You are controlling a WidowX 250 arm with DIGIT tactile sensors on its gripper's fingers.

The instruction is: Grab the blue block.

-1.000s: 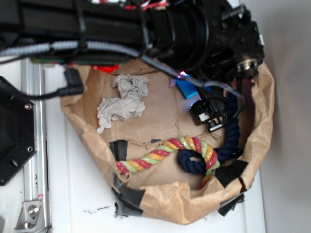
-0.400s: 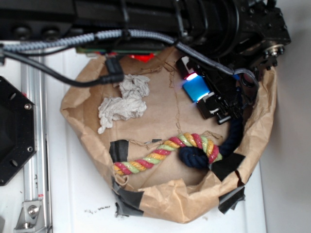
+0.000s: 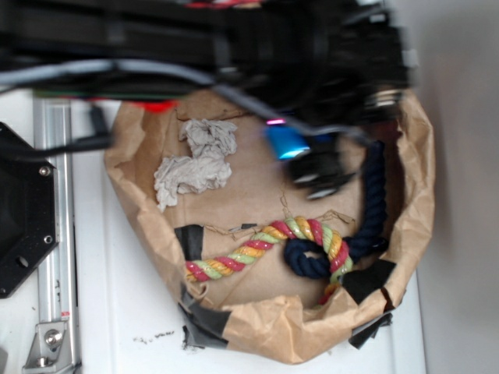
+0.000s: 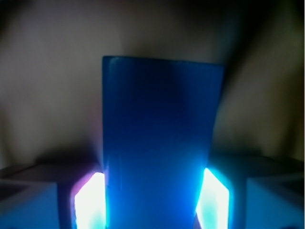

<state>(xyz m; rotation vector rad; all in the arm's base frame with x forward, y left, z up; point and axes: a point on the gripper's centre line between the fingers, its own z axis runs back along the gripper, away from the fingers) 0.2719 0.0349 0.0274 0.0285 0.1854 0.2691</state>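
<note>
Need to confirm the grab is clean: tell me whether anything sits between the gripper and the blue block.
Nothing visible does. In the wrist view the blue block fills the space between the gripper's two fingers, with no rag or rope wedged in. The exterior view is too blurred to add detail.

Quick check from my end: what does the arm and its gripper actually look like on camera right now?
The arm is matte black and blocky, blurred in the exterior view. A grey braided cable runs along it. The gripper is black too. In the wrist view its fingers show pale, glowing pads.
</note>
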